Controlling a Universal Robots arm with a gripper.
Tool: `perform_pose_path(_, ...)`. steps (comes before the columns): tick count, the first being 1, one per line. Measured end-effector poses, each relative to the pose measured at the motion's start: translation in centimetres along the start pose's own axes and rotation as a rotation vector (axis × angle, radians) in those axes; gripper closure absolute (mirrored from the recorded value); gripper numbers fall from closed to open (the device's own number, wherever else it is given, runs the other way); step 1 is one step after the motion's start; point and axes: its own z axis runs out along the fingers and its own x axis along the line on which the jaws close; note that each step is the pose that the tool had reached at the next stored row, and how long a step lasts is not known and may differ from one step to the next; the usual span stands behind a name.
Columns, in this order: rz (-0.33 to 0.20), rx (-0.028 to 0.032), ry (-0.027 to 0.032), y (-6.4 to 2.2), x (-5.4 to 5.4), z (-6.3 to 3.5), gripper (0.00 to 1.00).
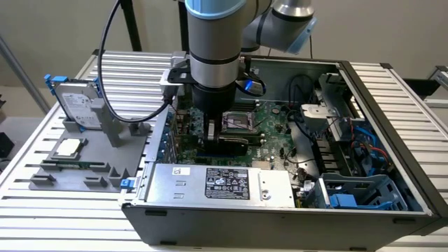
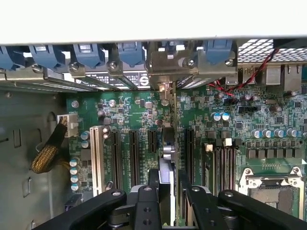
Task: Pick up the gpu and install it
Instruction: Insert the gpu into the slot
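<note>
Fig.: robot arm w/ black pincer [image 2: 168, 201] lowered inside an open grey metal PC case [image 1: 392, 94], over the green motherboard [image 2: 139, 110]. The gpu [image 2: 166, 158], a thin flat card seen edge-on w/ a silver metal bracket at its far end, stands upright betw. the pincer's fingers [image 2: 154, 179], which are closed on its upper edge; the card sits in line w/ a black expansion slot [image 2: 189, 143], bracket end at the case's rear wall by the blue slot clips [image 2: 129, 50]. Whether it is fully seated cannot be told. Handling, as judged: light, stiff, fragile; best held by the bare board edge, away from components and contacts, and pressed straight down, not twisted. Surface and room: case lies on a white slatted tabletop [image 1: 413, 84]; to the exterior view's left, a grey parts fixture [image 1: 77, 173] carries a silver hard drive w/ blue rails [image 1: 73, 102] and a small square silver chip [image 1: 68, 148]; plain pale wall behind.
</note>
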Motion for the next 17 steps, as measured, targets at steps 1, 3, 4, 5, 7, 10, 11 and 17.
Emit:
perform_pose_path(1,0.000,-0.0001,0.0002,0.01,-0.04,0.01,1.00)
perform_pose_path(3,0.000,-0.0003,0.0002,0.01,-0.13,0.06,1.00)
perform_pose_path(4,0.000,-0.0003,0.0003,0.01,-0.18,0.08,1.00)
perform_pose_path(5,0.000,-0.0002,0.0002,0.02,-0.23,0.12,1.00)
perform_pose_path(7,0.000,-0.0001,0.0001,0.02,-0.30,0.19,1.00)
perform_pose_path(10,0.001,0.0000,-0.0001,0.03,-0.37,0.32,1.00)
perform_pose_path(11,0.001,-0.0001,0.0001,0.03,-0.38,0.37,1.00)
perform_pose_path(17,0.001,0.0003,0.0008,0.05,-0.42,0.81,1.00)
